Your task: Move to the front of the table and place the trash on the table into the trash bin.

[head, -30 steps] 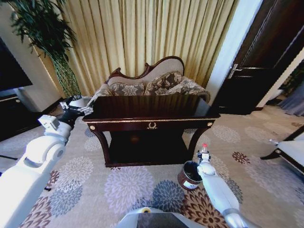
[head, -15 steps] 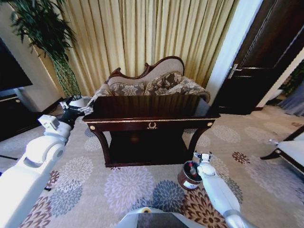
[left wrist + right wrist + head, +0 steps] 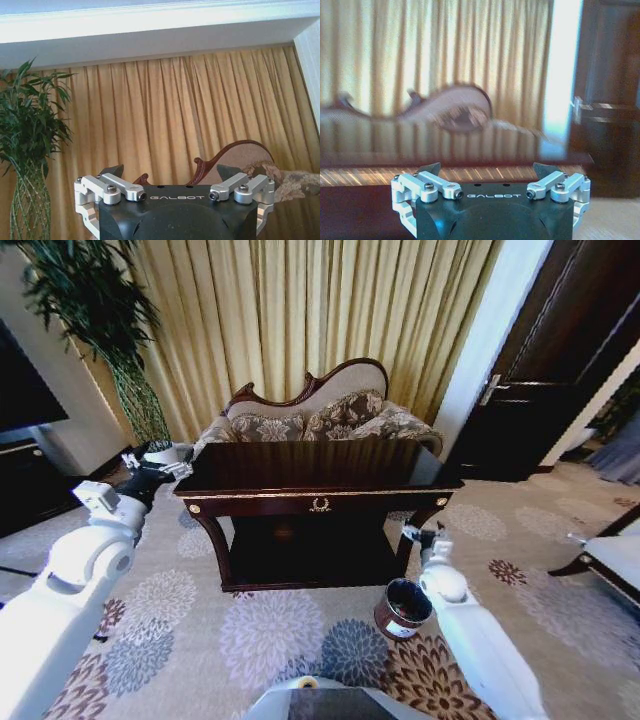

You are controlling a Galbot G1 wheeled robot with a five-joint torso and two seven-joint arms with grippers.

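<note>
Dark glossy wood forms the table (image 3: 318, 468) directly ahead of me, with gold trim along its front edge, a gold emblem at the centre, curved legs and a lower shelf. Its top reflects the sofa (image 3: 315, 412) and the yellow curtains (image 3: 320, 310) behind it. I can make out no bottle or scraps on the top from the head view.

Right gripper (image 3: 414, 534): positioned at about the level of the table top, by its right front corner and above the trash bin (image 3: 403, 607). In the right wrist view the gripper (image 3: 487, 170) has its fingers spread wide with nothing between them; the table's front edge runs across beyond it.

Trash bin: round, dark brown, shiny rim, standing on the flower-patterned carpet (image 3: 270, 635) in front of the table's right leg. Its opening is dark and I cannot tell what lies inside.

Left gripper (image 3: 150, 472): held at the table's left end, near its corner well above the level of the top. In the left wrist view the gripper (image 3: 170, 172) is spread wide and empty, pointed toward the curtains, with a potted plant (image 3: 27, 130) to one side.
</note>
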